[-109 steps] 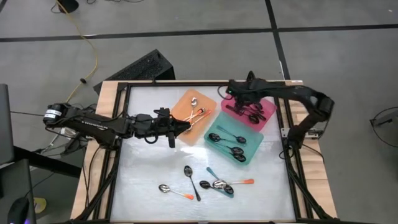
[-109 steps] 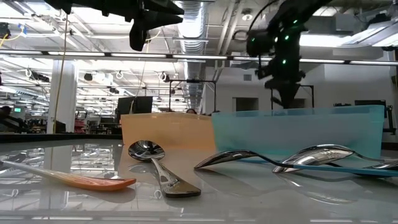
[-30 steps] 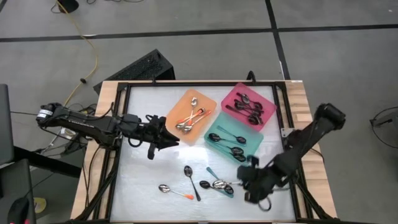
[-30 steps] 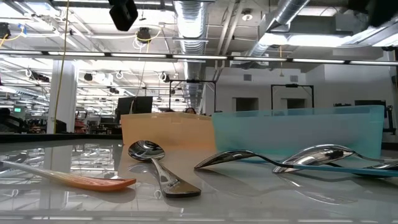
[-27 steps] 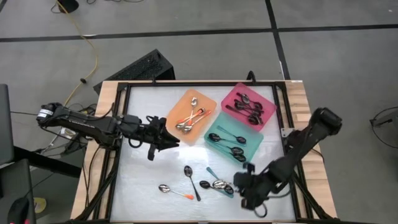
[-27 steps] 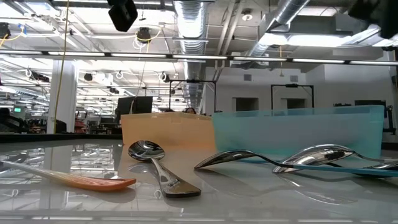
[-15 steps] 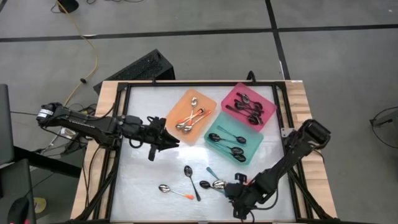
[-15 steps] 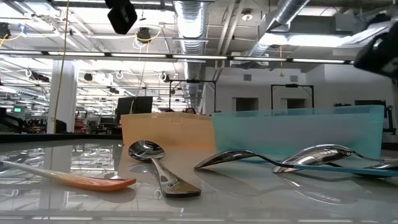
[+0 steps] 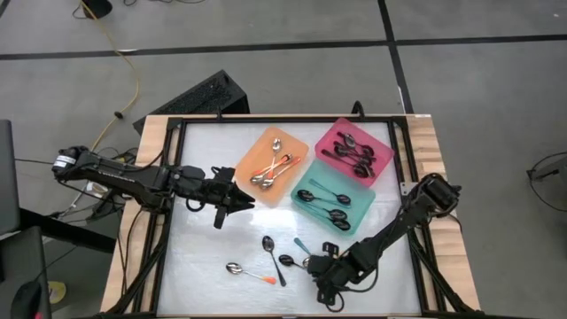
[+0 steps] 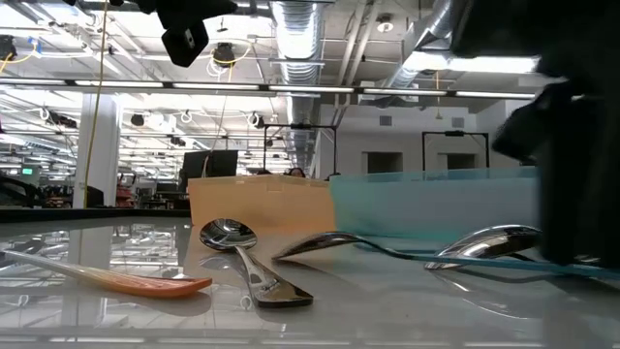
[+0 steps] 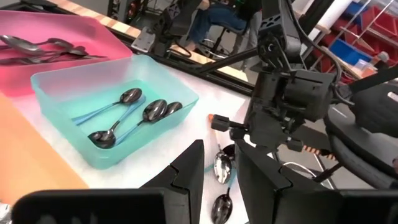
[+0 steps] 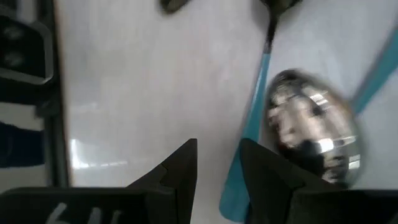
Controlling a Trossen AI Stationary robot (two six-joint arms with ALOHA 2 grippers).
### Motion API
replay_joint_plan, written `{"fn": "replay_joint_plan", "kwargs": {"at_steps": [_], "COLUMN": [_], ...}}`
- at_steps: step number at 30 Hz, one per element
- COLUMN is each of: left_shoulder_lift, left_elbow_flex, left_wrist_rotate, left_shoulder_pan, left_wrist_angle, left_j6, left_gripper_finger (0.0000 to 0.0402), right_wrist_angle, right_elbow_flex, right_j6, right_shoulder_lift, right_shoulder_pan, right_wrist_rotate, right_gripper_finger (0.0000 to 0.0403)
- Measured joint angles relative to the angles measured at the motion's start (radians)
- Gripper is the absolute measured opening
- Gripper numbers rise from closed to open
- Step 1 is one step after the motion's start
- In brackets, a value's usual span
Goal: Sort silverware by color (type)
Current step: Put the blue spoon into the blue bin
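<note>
**Right claw low over the loose spoons, left claw waiting by the orange tray**

The right claw (image 9: 319,271) is down at the near part of the tabletop (image 9: 204,248), right among the spoons not yet sorted. Its wrist view shows the two fingers (image 12: 177,171) parted by a narrow gap with the end of a teal handle showing between them and nothing gripped. Just beyond the fingertips lie a shiny spoon bowl (image 12: 311,134) and the rest of that handle (image 12: 252,127); the handle runs past the tip of one finger, close to it, but whether it touches cannot be told. To the left of this claw, seen from above, lie a teal-handled spoon (image 9: 291,260), an all-black spoon (image 9: 271,251) and an orange-handled spoon (image 9: 246,271), all loose on the tabletop.

The left claw (image 9: 233,200) hangs above the tabletop just beside the orange tray (image 9: 257,155), well apart from the loose spoons. Its fingers (image 11: 186,171) stand slightly parted and hold nothing.

Beyond the left claw, the orange tray carries orange-handled spoons (image 9: 275,165). The teal tray (image 9: 359,206) next to it holds teal-handled spoons (image 11: 124,115), and the pink tray (image 9: 332,137) farther back holds dark spoons (image 9: 357,156). From tabletop height, a shiny spoon (image 10: 247,257) and an orange handle (image 10: 126,279) lie in the foreground, with the right arm a dark mass at the edge.
</note>
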Motion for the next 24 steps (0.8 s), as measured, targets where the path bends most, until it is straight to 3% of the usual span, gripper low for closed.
{"fn": "replay_joint_plan", "kwargs": {"at_steps": [15,24], "left_shoulder_lift": [0.0,0.0], "left_elbow_flex": [0.0,0.0], "left_wrist_rotate": [-0.009,-0.054], "left_shoulder_pan": [0.0,0.0], "left_wrist_angle": [-0.044,-0.046], "left_j6": [0.033,0.049], "left_gripper_finger": [0.0076,0.0076], "right_wrist_angle": [-0.038,0.121], "right_elbow_flex": [-0.003,-0.001], "right_j6": [-0.022,-0.145], "right_shoulder_lift": [-0.037,-0.029], "right_shoulder_pan": [-0.122,-0.162], "right_wrist_rotate": [-0.004,0.01], "right_gripper_finger": [0.0152,0.0152]}}
